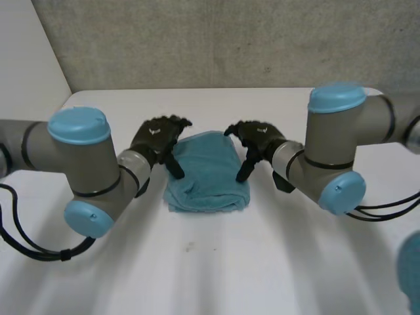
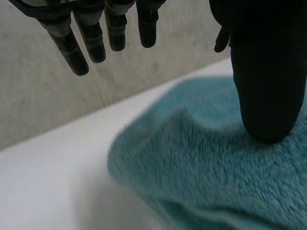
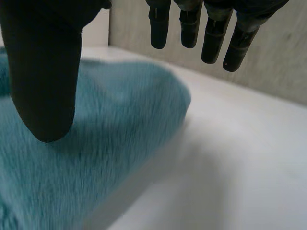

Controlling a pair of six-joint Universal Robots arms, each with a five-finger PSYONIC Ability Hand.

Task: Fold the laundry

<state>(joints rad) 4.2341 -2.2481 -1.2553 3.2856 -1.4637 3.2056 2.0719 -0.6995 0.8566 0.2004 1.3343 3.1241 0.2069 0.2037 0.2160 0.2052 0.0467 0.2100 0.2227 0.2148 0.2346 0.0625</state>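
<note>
The teal towel (image 1: 207, 174) lies folded on the table (image 1: 216, 262) between the left robot hand (image 1: 157, 136) and the right robot hand (image 1: 259, 139). Each is released, fingers straight, thumb down at the near side edge. This fold looks done. Next, I judge, is pinching an edge for another fold, or lifting clear.

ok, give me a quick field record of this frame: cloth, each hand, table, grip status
cloth: teal towel, folded into a compact bundle, lying mid-table between the hands
left hand: at the towel's edge on its own side; fingers straight, off the cloth; thumb tip down on the towel
right hand: at the opposite edge; fingers straight over the table; thumb at the towel's surface, contact unclear
table: white
grip: neither hand pinches the towel
</note>
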